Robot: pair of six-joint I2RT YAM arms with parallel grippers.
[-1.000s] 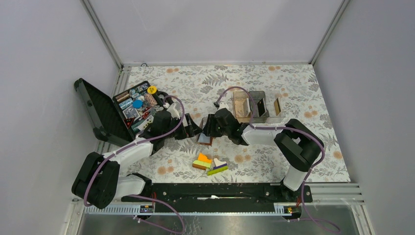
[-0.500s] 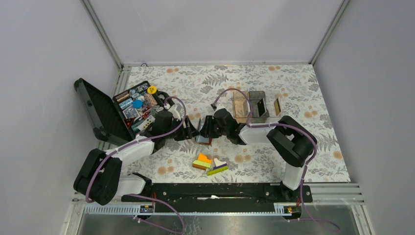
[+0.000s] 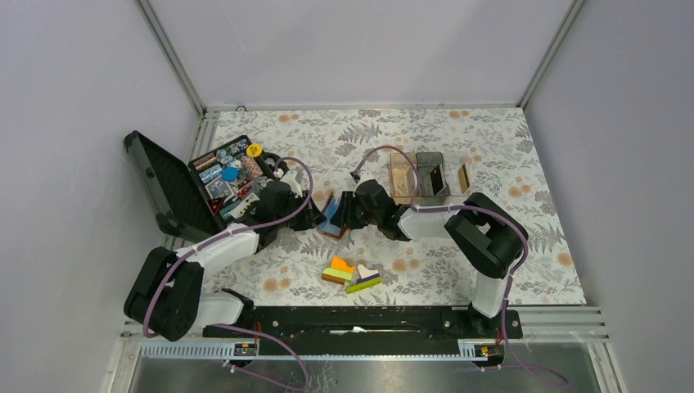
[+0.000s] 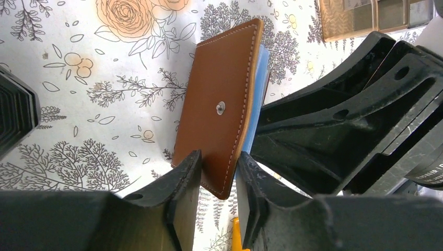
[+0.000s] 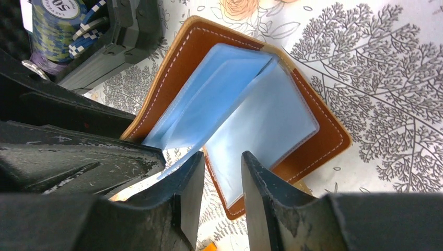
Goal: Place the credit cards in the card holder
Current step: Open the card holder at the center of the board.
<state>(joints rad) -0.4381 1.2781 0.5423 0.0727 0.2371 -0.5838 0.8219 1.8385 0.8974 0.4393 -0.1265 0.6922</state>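
The card holder (image 3: 331, 222), brown leather with pale blue sleeves inside, stands partly open between my two grippers. My left gripper (image 3: 317, 215) has its fingers on both sides of the snap-stud cover (image 4: 224, 104), still closing on it at the near corner (image 4: 217, 178). My right gripper (image 3: 344, 214) is part open at the corner of the other cover (image 5: 318, 144), a blue sleeve (image 5: 261, 120) running between its jaws (image 5: 222, 180). Thin dark (image 3: 436, 178) and tan (image 3: 463, 178) slabs that may be the credit cards stand in the compartment boxes; I cannot tell for sure.
An open black tool case (image 3: 168, 190) full of poker chips and small parts (image 3: 229, 176) sits at the left, close behind my left arm. Orange, green and purple blocks (image 3: 350, 274) lie near the front. Clear and brown compartment boxes (image 3: 417, 176) stand right of centre.
My left gripper went from wide open to mostly closed around the holder's cover. Both grippers and the holder shifted slightly left and away, and the holder now stands more upright.
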